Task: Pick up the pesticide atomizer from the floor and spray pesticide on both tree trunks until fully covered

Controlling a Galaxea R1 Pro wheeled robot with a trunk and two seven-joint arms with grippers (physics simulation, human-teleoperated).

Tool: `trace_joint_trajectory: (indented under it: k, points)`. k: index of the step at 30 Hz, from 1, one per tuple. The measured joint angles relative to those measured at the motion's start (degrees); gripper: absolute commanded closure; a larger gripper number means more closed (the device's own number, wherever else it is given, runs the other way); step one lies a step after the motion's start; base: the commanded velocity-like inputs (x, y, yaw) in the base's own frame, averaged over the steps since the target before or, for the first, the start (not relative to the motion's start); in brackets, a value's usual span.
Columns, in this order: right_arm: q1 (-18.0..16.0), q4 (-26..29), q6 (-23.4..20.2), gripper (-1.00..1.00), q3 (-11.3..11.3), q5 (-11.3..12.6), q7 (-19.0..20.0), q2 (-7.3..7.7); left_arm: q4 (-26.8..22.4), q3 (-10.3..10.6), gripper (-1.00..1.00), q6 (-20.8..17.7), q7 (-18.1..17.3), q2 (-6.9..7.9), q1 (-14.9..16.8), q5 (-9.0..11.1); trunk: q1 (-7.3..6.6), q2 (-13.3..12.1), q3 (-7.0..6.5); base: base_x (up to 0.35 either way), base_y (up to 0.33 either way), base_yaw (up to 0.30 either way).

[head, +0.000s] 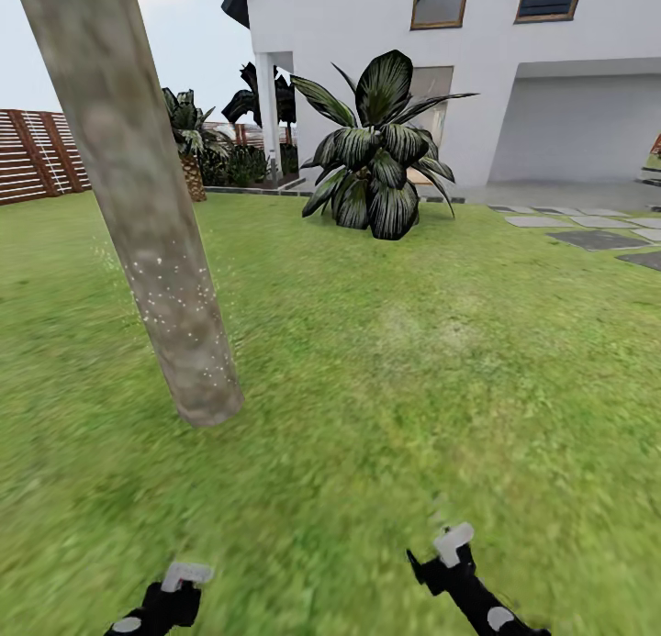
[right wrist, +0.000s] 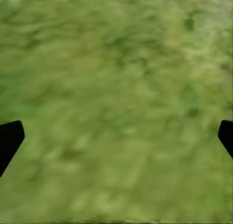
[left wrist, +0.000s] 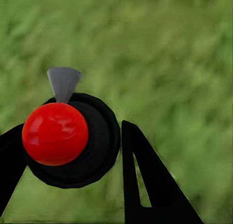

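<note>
from the head view a thick pale tree trunk [head: 147,205] leans up out of the lawn [head: 413,361], its lower bark flecked with white specks. both arms show at the bottom edge, over grass. the left wrist view shows the pesticide atomizer [left wrist: 65,139], red cap on a black body, clamped between the left gripper [left wrist: 73,151] fingers. the right gripper [right wrist: 116,139] fingers stand spread wide over bare grass, holding nothing.
</note>
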State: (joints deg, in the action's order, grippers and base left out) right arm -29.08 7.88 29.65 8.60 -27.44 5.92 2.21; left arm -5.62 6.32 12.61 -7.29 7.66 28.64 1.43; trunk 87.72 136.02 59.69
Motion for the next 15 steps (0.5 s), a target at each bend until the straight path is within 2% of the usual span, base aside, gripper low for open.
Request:
trace_joint_trajectory:
  k: [3,5,7,8,9,11,12,15]
  points:
    - [4.74,-0.18,6.69,-1.00,0.36,0.13,-8.35,0.09,0.20,-0.13,1.00,7.27,3.68,-0.14,-3.64,3.56,0.00,0.00,0.00,0.000,0.000,0.000]
    - [5.85,-0.20,8.08,-1.00,0.78,0.97,-10.19,0.08,0.25,-0.10,1.00,9.15,4.45,-0.25,-5.10,4.85,0.00,0.00,-0.01,0.000,0.000,0.000]
    - [6.22,-0.22,8.51,-1.00,2.35,5.69,-10.74,0.11,0.26,-0.03,1.00,9.86,4.69,-0.72,-5.86,6.82,0.00,0.00,-0.01,0.000,0.000,0.000]
    - [6.31,-0.23,8.59,-1.00,3.02,9.68,-10.86,0.11,0.28,-0.08,1.00,10.12,4.70,-0.97,-6.46,8.96,0.00,0.00,-0.01,0.000,0.000,0.000]
    - [6.34,-0.23,8.62,-1.00,3.24,12.04,-10.88,0.15,0.27,-0.08,1.00,10.37,4.63,-1.07,-6.76,10.09,0.00,0.00,-0.01,0.000,0.000,0.000]
    - [6.38,-0.23,8.65,-1.00,3.50,16.26,-10.86,0.22,0.26,-0.01,1.00,11.04,4.47,-1.24,-7.17,11.25,0.00,0.00,-0.01,0.000,0.000,-0.096]
    - [6.40,-0.27,8.66,-1.00,3.51,17.50,-10.80,0.20,0.26,-0.02,1.00,11.34,4.58,-1.30,-7.29,11.78,0.00,0.00,-0.01,0.000,0.000,-0.212]
    - [6.40,-0.35,8.66,-1.00,3.44,18.19,-10.69,0.11,0.26,-0.01,1.00,11.46,4.76,-1.33,-7.36,12.31,0.00,0.00,-0.01,0.000,0.000,-0.250]
